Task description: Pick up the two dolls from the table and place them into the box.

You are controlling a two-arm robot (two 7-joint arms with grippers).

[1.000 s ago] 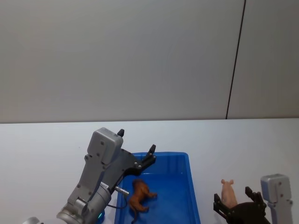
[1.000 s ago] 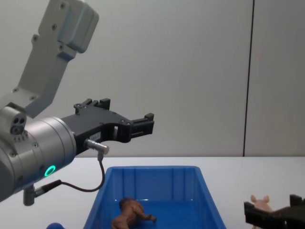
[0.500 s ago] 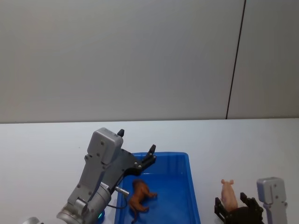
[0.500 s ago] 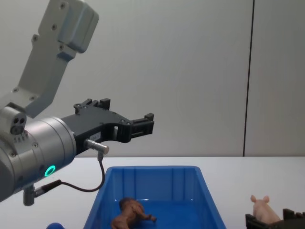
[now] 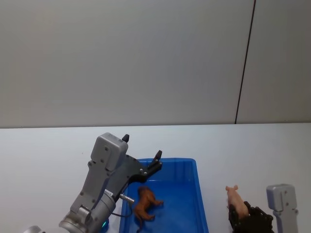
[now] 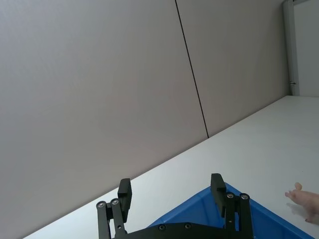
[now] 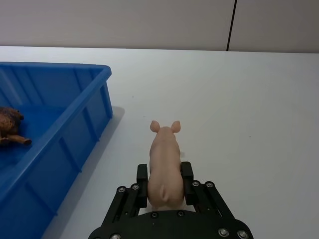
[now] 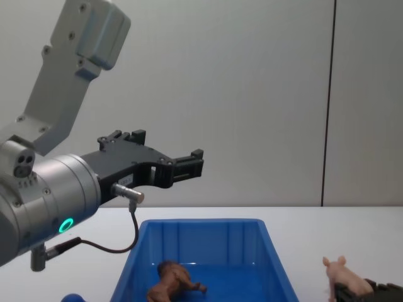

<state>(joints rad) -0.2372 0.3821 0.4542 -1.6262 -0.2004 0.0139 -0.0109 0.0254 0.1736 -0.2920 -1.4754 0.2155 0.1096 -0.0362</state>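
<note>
The pale pink pig doll (image 7: 164, 158) stands on the white table (image 7: 249, 99) to the right of the blue box (image 7: 55, 67), its hind end between the fingers of my right gripper (image 7: 164, 174), which is shut on it. The head view has the pig (image 5: 234, 199) and right gripper (image 5: 243, 217) at the lower right; in the chest view they are the pig (image 8: 339, 275) and gripper (image 8: 354, 291). The brown doll (image 5: 146, 204) lies inside the box (image 5: 170, 160). My left gripper (image 5: 142, 146) hovers open over the box's far left rim, holding nothing.
A small blue rounded object (image 8: 72, 297) sits left of the box at the near edge. A grey wall with a dark vertical seam (image 5: 244, 63) runs behind the table. Bare tabletop lies beyond the box and to the pig's right.
The right gripper's fingers have closed in on the pig, and the pig has shifted slightly left toward the box. The left arm and the brown doll have not moved.
</note>
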